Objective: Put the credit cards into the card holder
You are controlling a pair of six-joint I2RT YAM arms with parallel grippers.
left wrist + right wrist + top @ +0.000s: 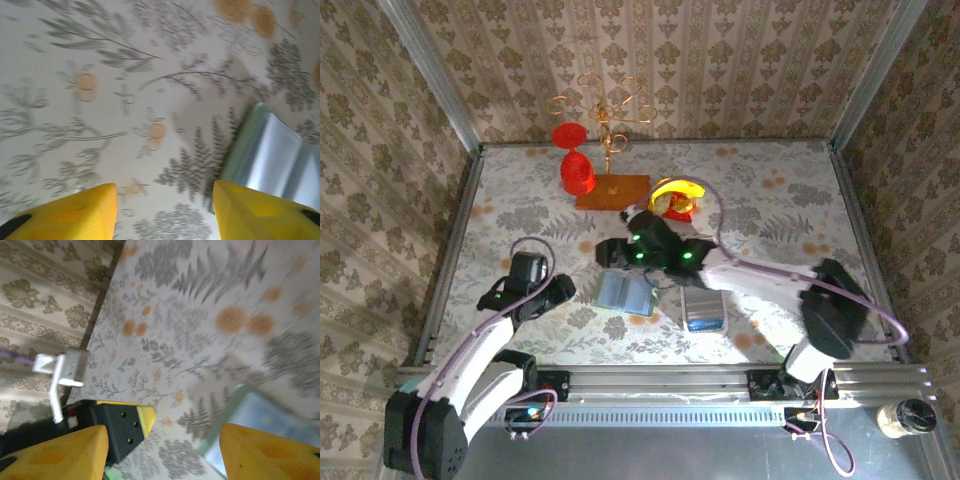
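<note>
- Our left gripper point(560, 290) hovers low over the pale floral-patterned table point(520, 215). Its yellow fingers point(75, 215) are spread wide with nothing between them.
- The sage-green soft card holder point(625, 292) lies opened flat on the table, just to the right of that gripper. In the left wrist view, its clear plastic sleeves point(280, 155) sit just beyond the right-hand finger and are not held.
- Our right gripper point(612, 252) reaches across from the right and sits just beyond the far edge of the card holder. Its yellow fingers point(265, 450) are also wide apart and grip nothing.
- In the right wrist view, the card holder's corner point(250, 422) shows just beside the right-hand finger. The black-and-yellow tip of the left gripper point(125, 422) shows just past the other finger.
- The bright blue flat card point(706, 323) lies to the right of the right gripper's wrist, nearer the arm bases. It rests at the near end of the long white tray with a grey-striped inside point(703, 298). We cannot tell whether more cards lie under it.
- Beyond both grippers, a red goblet-shaped object point(575, 160) and a gold wire stand on a wooden base point(610, 190) are by the back wall.
</note>
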